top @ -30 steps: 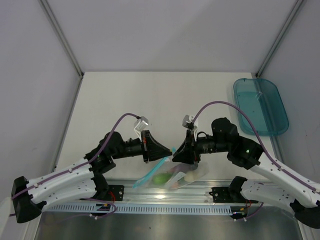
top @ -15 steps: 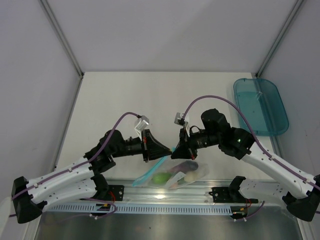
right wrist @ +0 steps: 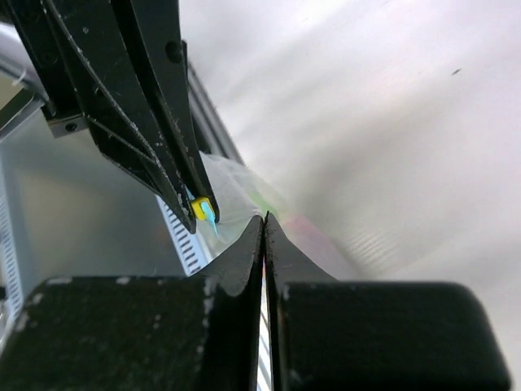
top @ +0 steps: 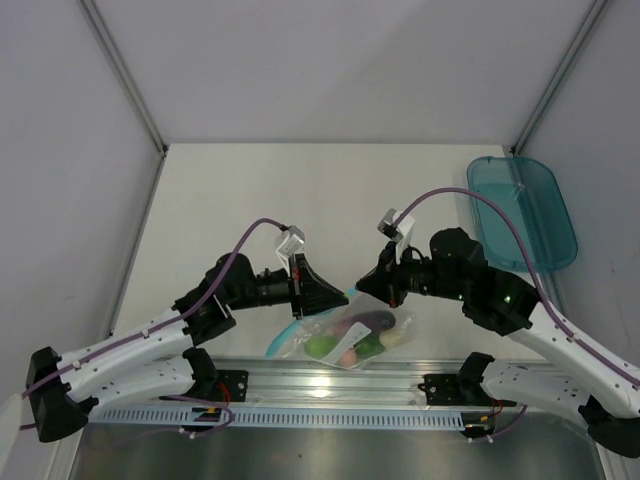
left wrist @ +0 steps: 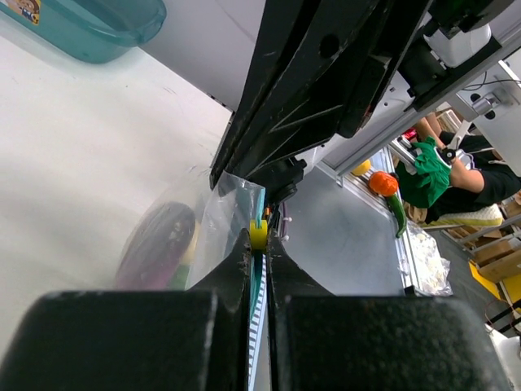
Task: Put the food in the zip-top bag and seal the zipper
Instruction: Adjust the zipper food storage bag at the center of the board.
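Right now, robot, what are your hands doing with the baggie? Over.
Left gripper shut on teal-blue zipper strip. Right gripper shut on clear crinkly plastic bag. Toy food inside. Teal translucent oval tray far aside.

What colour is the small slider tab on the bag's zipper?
Yellow; the slider tab shows best in the left wrist view.

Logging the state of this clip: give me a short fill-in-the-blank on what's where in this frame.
The eggplant lies inside the ____.
The left gripper pinches the zipper at its ____ slider.
The teal tray lies on the robot's ____ side.
Missing: zip-top bag; yellow; right.
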Controlling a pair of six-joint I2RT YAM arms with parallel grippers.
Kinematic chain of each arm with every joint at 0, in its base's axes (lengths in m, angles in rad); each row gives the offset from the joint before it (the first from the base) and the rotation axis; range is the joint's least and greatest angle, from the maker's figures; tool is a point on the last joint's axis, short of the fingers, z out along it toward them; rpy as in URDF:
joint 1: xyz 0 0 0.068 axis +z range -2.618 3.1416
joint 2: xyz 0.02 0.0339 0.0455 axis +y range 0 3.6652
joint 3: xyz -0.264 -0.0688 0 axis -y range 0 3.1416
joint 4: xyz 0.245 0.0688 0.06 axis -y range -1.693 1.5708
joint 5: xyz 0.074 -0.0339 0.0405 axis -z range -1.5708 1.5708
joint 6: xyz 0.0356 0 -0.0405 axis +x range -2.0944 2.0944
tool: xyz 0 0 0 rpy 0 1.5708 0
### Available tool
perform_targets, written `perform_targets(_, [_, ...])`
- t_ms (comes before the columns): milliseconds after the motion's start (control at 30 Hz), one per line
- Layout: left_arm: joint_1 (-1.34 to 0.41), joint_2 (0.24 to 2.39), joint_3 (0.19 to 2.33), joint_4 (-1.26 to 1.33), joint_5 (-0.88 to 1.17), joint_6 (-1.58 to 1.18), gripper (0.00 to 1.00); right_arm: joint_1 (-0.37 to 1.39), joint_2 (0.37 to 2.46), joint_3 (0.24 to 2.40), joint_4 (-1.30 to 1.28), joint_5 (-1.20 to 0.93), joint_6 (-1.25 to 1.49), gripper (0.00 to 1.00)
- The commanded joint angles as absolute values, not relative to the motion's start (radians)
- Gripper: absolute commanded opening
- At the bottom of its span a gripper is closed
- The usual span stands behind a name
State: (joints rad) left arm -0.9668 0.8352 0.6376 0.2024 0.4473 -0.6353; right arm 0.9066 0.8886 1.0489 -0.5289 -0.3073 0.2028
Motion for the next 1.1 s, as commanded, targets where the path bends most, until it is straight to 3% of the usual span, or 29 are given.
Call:
perform_targets(0, [-0.977, 0.859, 0.681, 0.121, 0.496, -0.63, 0.01, 0.907, 0.842, 1.034, -0.391, -0.129, 0.247, 0.0])
perform_targets(200, [-0.977, 0.844, 0.678, 0.124, 0.468, -0.629, 0.01, 0.879, 0.828, 1.034, -0.446, -0.264, 0.206, 0.0])
perform_targets(300, [-0.977, 0.815, 0.684, 0.112, 0.448, -0.621, 0.01, 0.856, 0.78, 1.037, -0.466, -0.395, 0.135, 0.26])
perform_targets(333, [-0.977, 0.804, 0.687, 0.107, 0.439, -0.617, 0.01, 0.854, 0.769, 1.04, -0.474, -0.417, 0.102, 0.45])
perform_targets(433, [-0.977, 0.796, 0.693, 0.097, 0.442, -0.606, 0.01, 0.838, 0.77, 1.075, -0.537, -0.53, 0.036, 0.71])
perform_targets(533, [-0.977, 0.796, 0.699, 0.107, 0.459, -0.604, 0.01, 0.825, 0.817, 1.115, -0.606, -0.632, 0.011, 0.79])
perform_targets(700, [-0.977, 0.801, 0.693, 0.144, 0.508, -0.607, 0.0, 0.822, 0.911, 1.123, -0.618, -0.698, -0.021, 0.81])
perform_targets(800, [-0.977, 0.796, 0.686, 0.173, 0.526, -0.615, 0.01, 0.822, 0.968, 1.135, -0.614, -0.739, -0.02, 0.77])
perform_targets(1000, [-0.977, 0.799, 0.68, 0.198, 0.555, -0.614, 0.01, 0.825, 0.999, 1.109, -0.565, -0.778, -0.005, 0.59])
perform_targets(1067, [-0.977, 0.804, 0.68, 0.198, 0.555, -0.614, 0.01, 0.824, 0.993, 1.08, -0.508, -0.808, 0.024, 0.43])
